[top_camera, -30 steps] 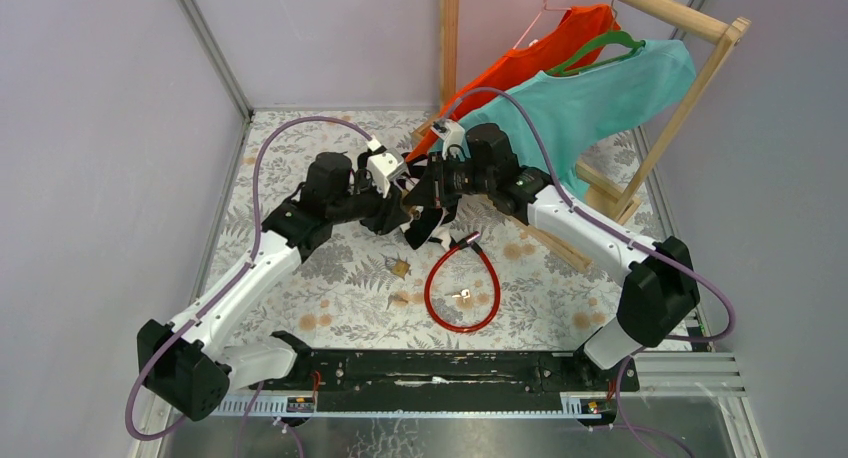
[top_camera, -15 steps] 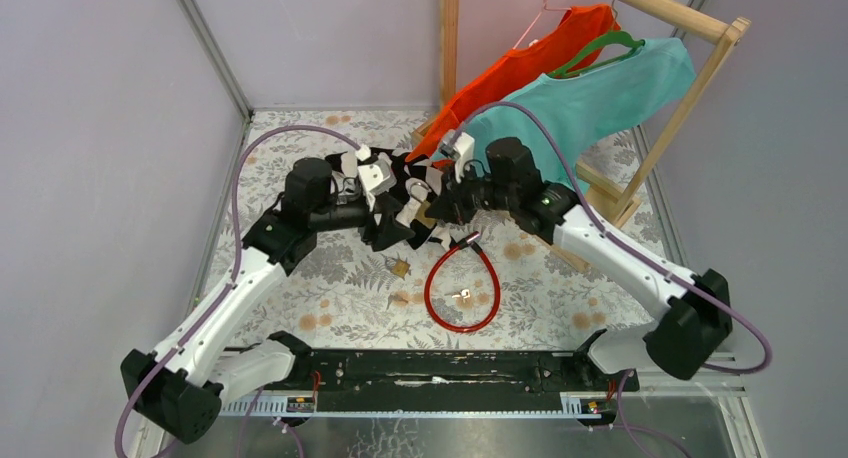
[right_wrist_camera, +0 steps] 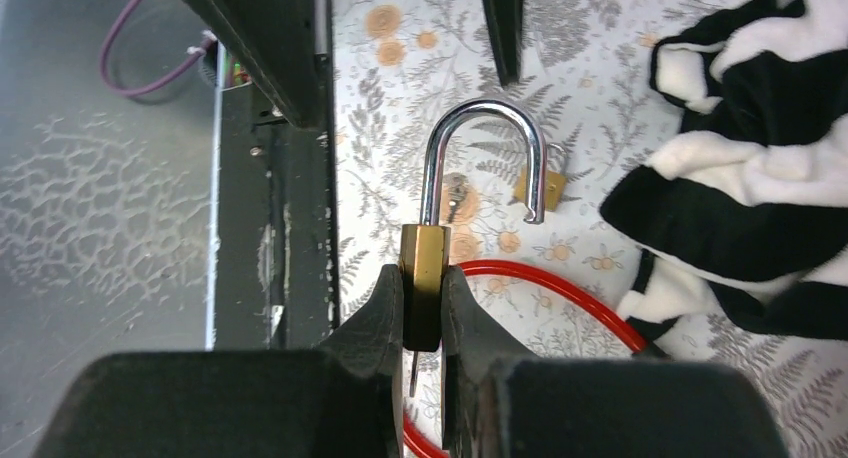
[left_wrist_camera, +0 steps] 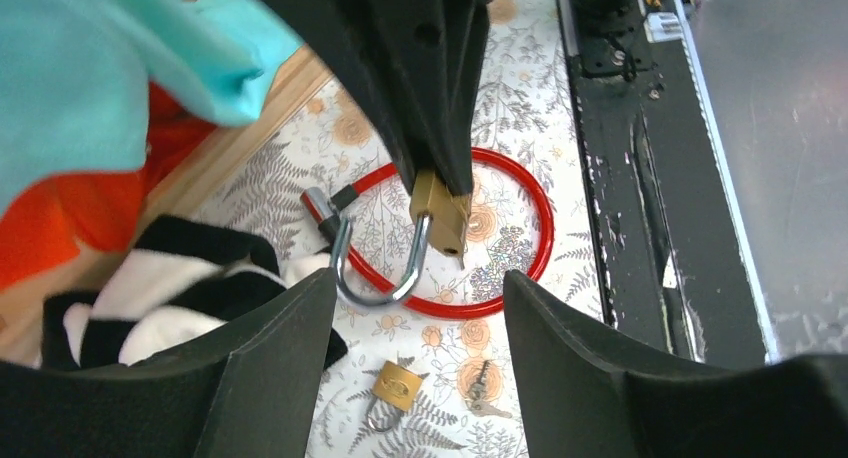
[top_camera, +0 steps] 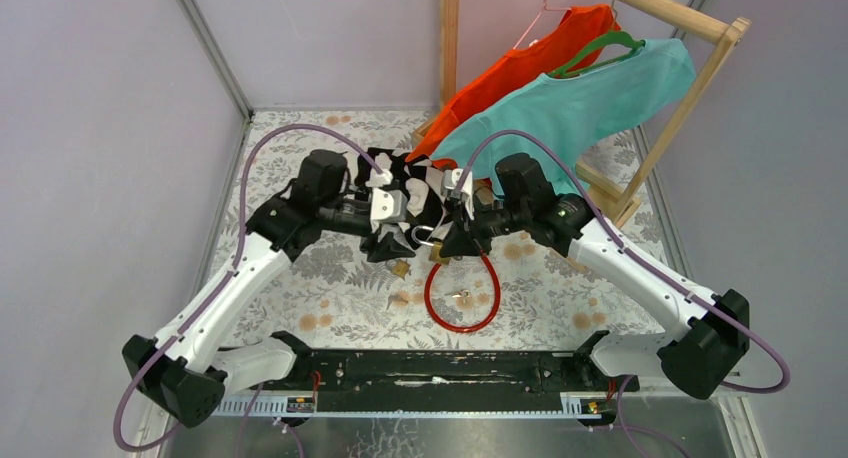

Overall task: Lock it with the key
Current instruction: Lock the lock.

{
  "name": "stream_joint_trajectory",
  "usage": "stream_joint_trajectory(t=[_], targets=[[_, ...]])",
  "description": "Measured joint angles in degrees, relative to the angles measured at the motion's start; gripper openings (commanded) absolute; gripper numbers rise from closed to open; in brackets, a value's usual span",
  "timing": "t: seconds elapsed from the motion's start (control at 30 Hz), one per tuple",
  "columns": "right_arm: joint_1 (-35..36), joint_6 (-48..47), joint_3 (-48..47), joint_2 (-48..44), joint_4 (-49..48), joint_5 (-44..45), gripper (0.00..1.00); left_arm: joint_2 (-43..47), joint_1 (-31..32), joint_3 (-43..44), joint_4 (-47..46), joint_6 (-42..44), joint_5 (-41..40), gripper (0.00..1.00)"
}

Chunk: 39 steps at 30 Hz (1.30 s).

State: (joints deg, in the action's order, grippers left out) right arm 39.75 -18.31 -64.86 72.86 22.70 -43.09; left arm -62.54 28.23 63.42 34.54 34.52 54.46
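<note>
Top view: your arms faced each other above the red cable [top_camera: 494, 283]; little between them could be made out.

Left wrist: your left gripper [left_wrist_camera: 420, 280] stood spread and empty, facing the brass padlock [left_wrist_camera: 441, 210], probably to work it.

Right wrist: your right gripper [right_wrist_camera: 424, 290] clamped its body, shackle [right_wrist_camera: 485, 143] unlatched; the keyhole was hidden.

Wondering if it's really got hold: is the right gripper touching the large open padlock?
Touching. The right wrist view shows the right gripper with both fingers pressed against opposite sides of the large padlock.
</note>
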Motion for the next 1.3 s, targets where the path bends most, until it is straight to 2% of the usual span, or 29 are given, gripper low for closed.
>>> stream_joint_trajectory(t=[0.17,0.33,0.47,0.53,0.7,0.87,1.0,1.03,1.23,1.27,1.3], targets=[[0.00,-0.55,0.00,0.33,0.92,-4.81,0.00,-4.76,4.83,6.36,8.90,12.81,-0.15,0.69],[0.00,-0.59,-0.13,1.29,1.36,-7.52,0.00,-6.95,8.55,6.84,13.16,20.55,-3.61,0.69],[0.00,-0.83,-0.20,1.36,1.88,-7.67,0.00,-6.93,9.66,5.99,13.97,23.87,-6.95,0.63],[0.00,-0.98,-0.20,1.36,2.08,-7.69,0.00,-6.54,9.66,4.85,13.77,24.63,-8.79,0.56],[0.00,-1.20,-0.20,1.36,2.12,-8.09,0.00,-6.01,9.73,3.15,13.18,24.37,-11.04,0.35],[0.00,-1.29,-0.20,1.33,2.12,-7.37,0.00,-6.16,9.88,2.95,12.61,22.34,-11.04,0.19],[0.09,-1.44,-0.17,1.07,2.19,-5.81,0.00,-6.27,9.92,2.89,11.47,19.71,-11.26,0.02],[0.13,-1.44,-0.13,0.76,2.21,-5.25,0.00,-6.27,9.92,2.80,10.91,18.78,-11.37,0.00],[0.35,-1.49,1.60,-2.93,1.11,-0.17,0.00,-6.16,9.03,0.87,5.07,10.36,-10.01,0.00],[0.39,-1.49,1.86,-3.48,0.79,0.55,0.12,-6.08,8.57,0.42,3.93,8.52,-9.20,0.00],[0.42,-1.53,1.95,-3.89,0.52,1.11,0.28,-6.01,8.02,0.00,2.80,6.60,-8.22,0.00]])
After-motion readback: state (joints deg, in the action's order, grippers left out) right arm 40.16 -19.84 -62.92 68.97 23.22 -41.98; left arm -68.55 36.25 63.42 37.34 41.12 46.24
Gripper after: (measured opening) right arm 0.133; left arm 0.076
